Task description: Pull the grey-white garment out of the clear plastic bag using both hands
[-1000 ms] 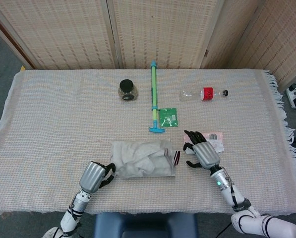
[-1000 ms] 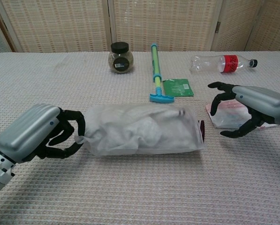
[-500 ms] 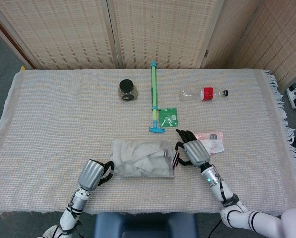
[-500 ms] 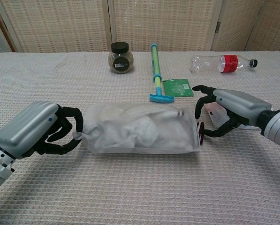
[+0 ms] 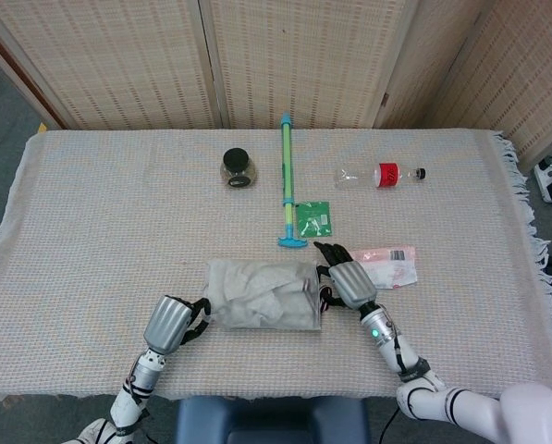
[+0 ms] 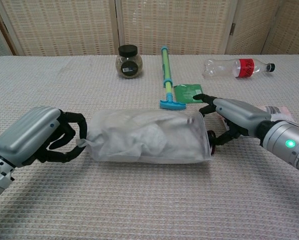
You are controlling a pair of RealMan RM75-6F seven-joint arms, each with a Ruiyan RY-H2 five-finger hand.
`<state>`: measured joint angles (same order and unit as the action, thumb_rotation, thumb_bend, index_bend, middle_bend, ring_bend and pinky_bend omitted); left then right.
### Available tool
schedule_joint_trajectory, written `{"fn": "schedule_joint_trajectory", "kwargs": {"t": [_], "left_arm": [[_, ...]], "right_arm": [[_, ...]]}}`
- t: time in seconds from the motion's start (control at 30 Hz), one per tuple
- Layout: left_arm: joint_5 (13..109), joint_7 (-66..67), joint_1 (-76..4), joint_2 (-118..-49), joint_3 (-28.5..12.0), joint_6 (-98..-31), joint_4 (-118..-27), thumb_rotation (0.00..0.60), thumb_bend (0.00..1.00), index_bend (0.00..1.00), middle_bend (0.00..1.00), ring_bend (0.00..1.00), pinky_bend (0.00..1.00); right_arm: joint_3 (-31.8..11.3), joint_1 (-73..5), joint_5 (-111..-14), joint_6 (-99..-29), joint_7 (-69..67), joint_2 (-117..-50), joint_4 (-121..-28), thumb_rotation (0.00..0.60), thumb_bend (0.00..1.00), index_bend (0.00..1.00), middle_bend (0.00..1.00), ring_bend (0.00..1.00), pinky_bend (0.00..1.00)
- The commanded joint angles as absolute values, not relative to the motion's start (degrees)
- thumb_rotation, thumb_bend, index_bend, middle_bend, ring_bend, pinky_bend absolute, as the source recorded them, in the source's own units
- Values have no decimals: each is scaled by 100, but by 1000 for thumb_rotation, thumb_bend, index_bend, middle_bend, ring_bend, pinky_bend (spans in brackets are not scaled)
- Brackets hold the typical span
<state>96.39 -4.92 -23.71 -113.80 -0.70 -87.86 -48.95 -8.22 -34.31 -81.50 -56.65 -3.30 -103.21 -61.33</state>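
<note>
The clear plastic bag (image 6: 178, 125) lies lengthwise near the table's front edge, and the grey-white garment (image 6: 139, 142) is bunched inside it. A dark striped hem (image 5: 328, 296) shows at the bag's right mouth. My left hand (image 6: 36, 135) grips the bag's left end, with its fingers (image 6: 75, 131) curled round the gathered plastic. My right hand (image 6: 234, 117) is at the bag's right end, fingers apart. One finger lies over the top corner and the thumb sits by the hem. In the head view the bag (image 5: 262, 294) lies between the left hand (image 5: 169, 324) and the right hand (image 5: 346, 278).
Behind the bag lie a green-and-blue pump rod (image 5: 286, 180), a green packet (image 5: 313, 218), a dark-lidded jar (image 5: 236, 167) and a plastic bottle with a red label (image 5: 379, 174). A pink-white packet (image 5: 391, 265) lies just right of my right hand.
My right hand has moved left, off the pink-white packet, up to the bag's right mouth. My left hand has kept its grip on the left end.
</note>
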Motion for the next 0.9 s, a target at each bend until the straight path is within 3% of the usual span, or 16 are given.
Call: {"fn": "schedule_joint_trajectory", "kwargs": {"t": [0.03,0.17,0.27,0.4,0.9], "left_arm": [[9630,-500,-2371,-11378,-74,-8789,-4882,600,597,710,1000,1000,1000],[9611,-520,-2372,-11375,-84,-8794,-4842,600,596,710,1000,1000,1000],[9588,-538,-2374,-11375,-108,-8806,-4807,600,597,710,1000,1000,1000],[9515,-521,-2380,-11343,-186,-8812,-4693,600,600,711,1000,1000,1000],[8665,-1201,-2298,-11046,-919,-8781,-3264,600,602,714,1000,1000,1000]], "right_arm": [[-823,-3452,-8146,-5706,-352,-10405,-6045,600,515,551,37,0,0],[-826,-3430,-8207,-5921,-463,-10541,-5889,600,644,634,82,0,0],[-814,-3403,-8256,-6063,-547,-10570,-5814,600,680,684,108,0,0],[-769,-3320,-8321,-6252,-544,-10431,-5905,600,689,699,116,0,0],[-794,-2824,-8204,-6756,-576,-8926,-6789,600,690,701,120,0,0]]}}
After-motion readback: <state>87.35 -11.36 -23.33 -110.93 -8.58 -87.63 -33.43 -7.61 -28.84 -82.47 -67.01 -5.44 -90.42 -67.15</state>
